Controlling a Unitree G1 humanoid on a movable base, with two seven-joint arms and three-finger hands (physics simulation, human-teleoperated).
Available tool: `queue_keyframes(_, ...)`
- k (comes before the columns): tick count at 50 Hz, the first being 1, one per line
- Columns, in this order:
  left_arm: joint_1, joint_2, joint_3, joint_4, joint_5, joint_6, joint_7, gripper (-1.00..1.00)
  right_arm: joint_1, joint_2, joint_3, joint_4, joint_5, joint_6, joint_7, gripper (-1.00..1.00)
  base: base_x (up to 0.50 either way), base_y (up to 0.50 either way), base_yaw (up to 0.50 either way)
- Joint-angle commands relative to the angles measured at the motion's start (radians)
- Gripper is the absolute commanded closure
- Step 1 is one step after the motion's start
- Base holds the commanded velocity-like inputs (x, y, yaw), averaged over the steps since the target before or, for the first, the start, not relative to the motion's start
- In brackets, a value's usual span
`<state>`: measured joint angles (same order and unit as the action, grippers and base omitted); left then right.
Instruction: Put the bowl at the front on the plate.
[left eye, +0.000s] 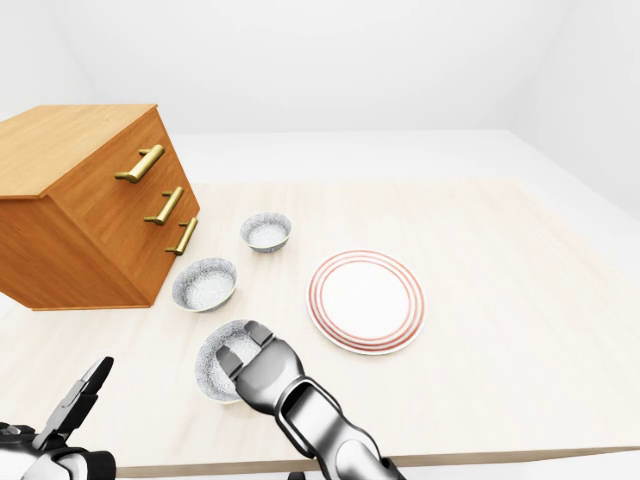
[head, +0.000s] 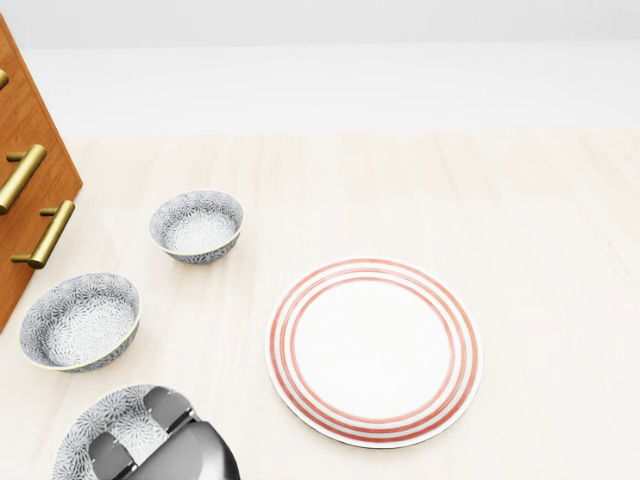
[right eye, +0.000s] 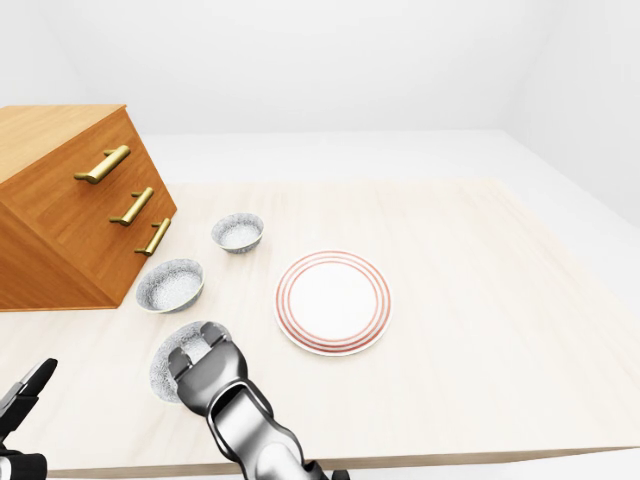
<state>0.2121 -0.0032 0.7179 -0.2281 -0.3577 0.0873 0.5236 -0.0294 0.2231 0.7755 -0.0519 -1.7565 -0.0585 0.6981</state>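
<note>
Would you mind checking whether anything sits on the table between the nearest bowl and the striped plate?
Nothing visible does. The right hand is already over the nearest bowl, and the tabletop between it and the plate is bare. The other two bowls sit farther up the left-eye view, off that path.

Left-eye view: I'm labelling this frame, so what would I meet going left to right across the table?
Left hand → drawer chest → middle bowl → far bowl → plate. The near bowl and right hand overlap, so I leave them out.
</note>
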Motion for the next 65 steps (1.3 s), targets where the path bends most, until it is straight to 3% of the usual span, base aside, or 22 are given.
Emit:
queue_keyframes(1, 0.000, 0.000, 0.000, 0.000, 0.000, 0.000, 0.000, -1.00, 0.000, 0.001, 0.000, 0.004, 0.000, -0.001, 0.000, -1.00, 0.00, 0.00, 0.00)
queue_keyframes(14, 0.005, -0.003, 0.005, -0.013, -0.003, 0.000, 0.000, -1.00, -0.018, 0.046, 0.011, 0.115, 0.036, -0.029, 0.000, -1.00, 0.00, 0.00, 0.00)
queue_keyframes(42, 0.000, 0.000, -0.001, 0.001, -0.003, 0.000, 0.000, -1.00, -0.060, 0.097, -0.047, 0.293, 0.106, -0.029, -0.027, -1.00, 0.00, 0.00, 0.00)
queue_keyframes(49, -0.002, 0.001, 0.000, 0.004, -0.003, 0.000, 0.000, -1.00, -0.065, 0.107, -0.046, 0.310, 0.125, -0.007, -0.028, -1.00, 0.00, 0.00, 0.00)
queue_keyframes(60, -0.004, 0.002, -0.002, 0.010, -0.001, 0.000, 0.000, -1.00, -0.105, 0.126, -0.093, 0.460, 0.164, -0.029, -0.105, -1.00, 0.00, 0.00, 0.00)
queue_keyframes(61, -0.001, 0.002, -0.001, 0.000, -0.005, 0.000, 0.000, -1.00, -0.106, 0.126, -0.099, 0.467, 0.172, -0.029, -0.108, -0.57, 0.00, 0.00, 0.00)
queue_keyframes(62, -0.002, 0.003, -0.001, 0.000, -0.005, 0.000, 0.000, -1.00, -0.107, 0.126, -0.099, 0.469, 0.171, -0.029, -0.109, -0.38, 0.00, 0.00, 0.00)
queue_keyframes(63, -0.001, 0.002, -0.001, -0.001, -0.004, 0.000, 0.000, -1.00, -0.107, 0.126, -0.101, 0.464, 0.170, -0.029, -0.110, 1.00, 0.00, 0.00, 0.00)
queue_keyframes(65, -0.001, 0.001, 0.000, -0.002, -0.004, 0.000, 0.000, -1.00, -0.107, 0.126, -0.105, 0.473, 0.174, -0.029, -0.121, 1.00, 0.00, 0.00, 0.00)
